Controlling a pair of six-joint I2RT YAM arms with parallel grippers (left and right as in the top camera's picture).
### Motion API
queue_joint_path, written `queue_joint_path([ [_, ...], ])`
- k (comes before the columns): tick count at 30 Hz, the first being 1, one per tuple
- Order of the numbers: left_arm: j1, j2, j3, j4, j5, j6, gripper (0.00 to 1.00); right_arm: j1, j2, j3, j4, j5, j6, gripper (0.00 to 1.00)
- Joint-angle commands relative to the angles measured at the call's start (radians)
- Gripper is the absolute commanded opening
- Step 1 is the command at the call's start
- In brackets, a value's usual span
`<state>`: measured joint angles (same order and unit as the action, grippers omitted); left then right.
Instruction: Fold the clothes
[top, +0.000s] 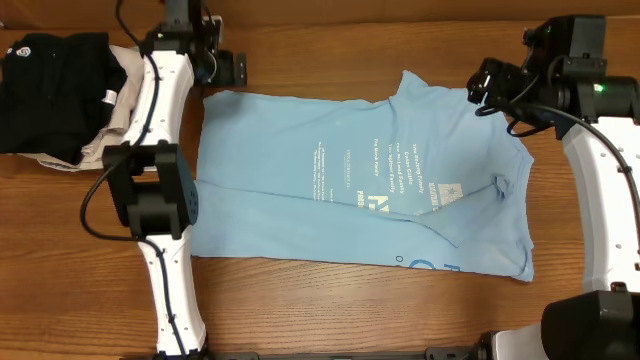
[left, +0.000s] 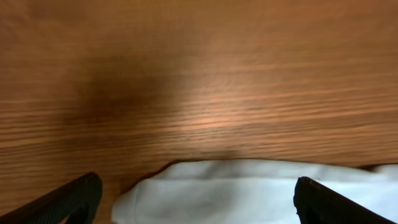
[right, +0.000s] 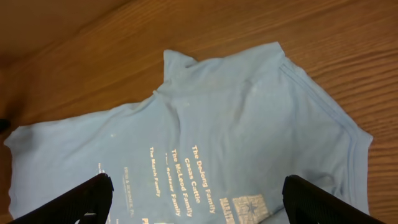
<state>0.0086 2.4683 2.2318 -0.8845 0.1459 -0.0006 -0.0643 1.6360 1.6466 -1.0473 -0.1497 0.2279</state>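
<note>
The light sky-blue T-shirt (top: 360, 175) lies spread on the wooden table with white lettering facing up; its right part is partly folded over. It also fills most of the right wrist view (right: 230, 124). My right gripper (top: 478, 88) hovers open above the shirt's far right corner; its fingers (right: 196, 202) are wide apart with nothing between them. My left gripper (top: 222, 68) is at the shirt's far left corner, open; in the left wrist view its fingers (left: 196, 202) straddle a pale cloth edge (left: 249, 193) without closing on it.
A black garment with a small white logo (top: 55, 85) lies on a beige garment (top: 110, 125) at the far left of the table. Both arm bases stand at the near left and near right.
</note>
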Motion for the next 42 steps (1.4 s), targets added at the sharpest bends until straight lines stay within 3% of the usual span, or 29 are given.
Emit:
queue_joint_path([
  [1,0.004,0.029,0.048,0.008,0.001,0.067,0.98,0.005,-0.003,0.015,-0.006,0.007,-0.008,0.90],
  [5,0.004,0.063,0.048,0.007,0.002,0.068,0.89,0.004,-0.003,0.015,-0.009,0.007,-0.008,0.89],
  [10,0.003,0.088,0.047,-0.002,0.004,0.068,0.56,0.004,-0.003,0.015,-0.008,0.008,-0.008,0.88],
  [12,0.003,0.096,0.047,-0.017,0.004,0.068,0.50,0.004,-0.003,0.015,-0.008,0.011,-0.008,0.88],
  [22,0.004,0.127,0.039,-0.011,-0.026,0.067,0.55,0.004,-0.003,0.015,-0.010,0.010,-0.008,0.88],
  [31,0.004,0.138,0.037,-0.037,-0.109,-0.004,0.47,0.004,-0.003,0.015,-0.009,0.010,-0.008,0.88],
  [33,0.004,0.138,0.038,-0.039,-0.111,-0.007,0.52,0.004,-0.003,0.015,-0.008,0.010,-0.008,0.88],
  [38,0.004,0.135,0.052,-0.050,-0.111,-0.042,0.79,0.004,-0.003,0.015,-0.004,0.011,-0.008,0.88],
  [42,0.004,0.134,0.126,-0.100,-0.113,-0.042,0.88,0.004,-0.003,0.015,-0.001,0.015,-0.012,0.88],
])
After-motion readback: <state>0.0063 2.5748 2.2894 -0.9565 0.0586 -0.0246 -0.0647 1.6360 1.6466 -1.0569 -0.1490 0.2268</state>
